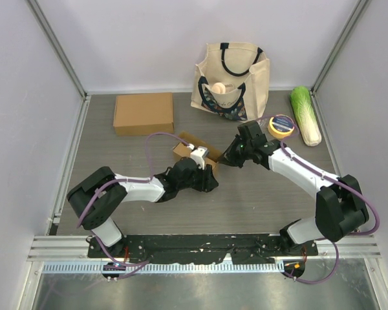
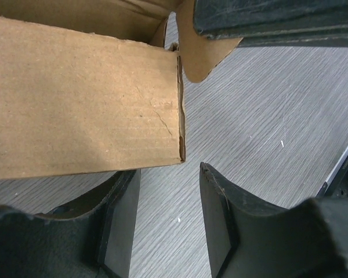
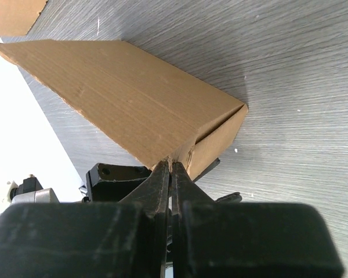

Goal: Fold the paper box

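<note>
One diagonal paper box (image 1: 183, 152), pinched by right end effector (image 3: 171, 165); left end effector (image 2: 168, 172) released.

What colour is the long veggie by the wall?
The cabbage is green with a white end, clearest in the top view.

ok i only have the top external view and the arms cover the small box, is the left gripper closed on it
Observer: No. In the left wrist view the left gripper is open, with bare table between its fingers and a corner of the paper box just beyond the tips.
Operator: and the right one
Observer: The right gripper is shut, its tips at an edge of the box. Cardboard is pinched between them.
Operator: any flap loose
Observer: Yes, a rounded flap sticks out at that corner of the box, lying against a dark finger of the right gripper.
</note>
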Robot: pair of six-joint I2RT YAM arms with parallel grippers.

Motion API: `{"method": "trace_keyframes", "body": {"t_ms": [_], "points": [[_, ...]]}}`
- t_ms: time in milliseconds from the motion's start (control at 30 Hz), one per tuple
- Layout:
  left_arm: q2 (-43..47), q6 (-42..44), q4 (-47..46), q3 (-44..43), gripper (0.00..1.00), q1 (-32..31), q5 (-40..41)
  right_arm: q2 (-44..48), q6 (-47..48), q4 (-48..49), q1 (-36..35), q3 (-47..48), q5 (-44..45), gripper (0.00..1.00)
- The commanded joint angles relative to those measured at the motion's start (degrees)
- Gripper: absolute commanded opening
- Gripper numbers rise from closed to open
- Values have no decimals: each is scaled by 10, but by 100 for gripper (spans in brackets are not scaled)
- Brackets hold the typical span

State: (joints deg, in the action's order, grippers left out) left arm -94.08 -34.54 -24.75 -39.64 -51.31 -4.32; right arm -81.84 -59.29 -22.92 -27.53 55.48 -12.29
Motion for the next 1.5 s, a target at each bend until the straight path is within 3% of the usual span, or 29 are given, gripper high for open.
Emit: {"method": "trace_keyframes", "body": {"t_ms": [0,467,800,933,1033,1133,1267,1400,1467], "points": [[-4,4,-47,-12,49,2,7,4,-21,2,-25,2,50,1],[9,9,-50,3,49,17,8,-32,25,-23,-116,20,161,1],[21,7,-58,20,50,25,4,-48,83,44,-147,-34,219,1],[53,6,-64,46,55,24,-3,-61,99,42,-154,-30,243,1],[130,2,-35,76,59,35,5,-58,116,38,-155,-26,250,1],[237,-2,36,92,64,60,4,-50,138,41,-158,-19,256,1],[414,-6,221,84,68,101,53,-47,160,48,-161,-10,252,1],[486,-8,402,25,67,184,149,-52,173,38,-166,4,249,1],[486,4,450,8,65,222,132,-50,178,37,-168,6,249,1]]}}
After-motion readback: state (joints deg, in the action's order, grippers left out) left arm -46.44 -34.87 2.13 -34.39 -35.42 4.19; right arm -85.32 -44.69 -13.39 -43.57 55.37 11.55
